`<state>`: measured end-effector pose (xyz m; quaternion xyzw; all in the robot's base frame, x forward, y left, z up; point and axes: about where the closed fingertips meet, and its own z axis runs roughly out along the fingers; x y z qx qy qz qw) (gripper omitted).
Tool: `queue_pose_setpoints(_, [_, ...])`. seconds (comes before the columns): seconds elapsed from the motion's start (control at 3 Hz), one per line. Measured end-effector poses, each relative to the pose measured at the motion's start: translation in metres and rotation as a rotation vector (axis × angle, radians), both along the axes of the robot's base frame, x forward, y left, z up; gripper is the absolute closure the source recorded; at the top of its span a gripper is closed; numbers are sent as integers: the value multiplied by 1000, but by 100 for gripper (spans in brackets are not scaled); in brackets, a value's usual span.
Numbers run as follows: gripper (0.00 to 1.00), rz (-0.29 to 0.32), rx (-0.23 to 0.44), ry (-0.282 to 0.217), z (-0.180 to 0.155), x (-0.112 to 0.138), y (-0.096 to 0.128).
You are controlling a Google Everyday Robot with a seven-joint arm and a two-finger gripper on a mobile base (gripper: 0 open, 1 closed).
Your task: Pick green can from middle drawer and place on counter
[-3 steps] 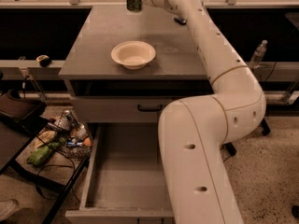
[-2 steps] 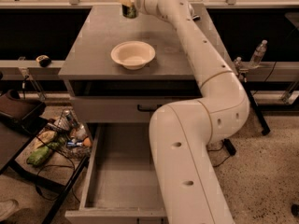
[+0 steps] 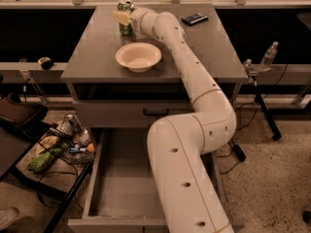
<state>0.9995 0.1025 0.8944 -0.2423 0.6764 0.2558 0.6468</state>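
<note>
The green can (image 3: 126,28), with its silver top, is upright at the far left of the counter (image 3: 92,52), behind the white bowl (image 3: 138,56). My gripper (image 3: 123,17) is shut around the can's upper half; my arm reaches over from the right. I cannot tell if the can's base touches the counter. The middle drawer (image 3: 119,178) is pulled open below, and its gray floor is bare.
A black flat object (image 3: 194,18) lies at the counter's far right. A closed drawer front with a black handle (image 3: 155,112) sits above the open drawer. A wire basket of clutter (image 3: 63,142) stands to the left. A clear bottle (image 3: 268,56) is on the right rail.
My gripper has carried the green can left and nearer, from the counter's far edge down to just behind the bowl.
</note>
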Motion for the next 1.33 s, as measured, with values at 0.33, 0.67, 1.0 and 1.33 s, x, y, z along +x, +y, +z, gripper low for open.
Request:
queue_pose_setpoints(0.33, [100,5,-5,5,0,0,2])
queue_pose_setpoints(0.67, [81,5,-5,5,3,-1,2])
queue_pose_setpoints(1.0, [57,5,-5,5,3,-1,2])
queue_pose_setpoints(1.33, [34,5,-5,5,3,-1,2])
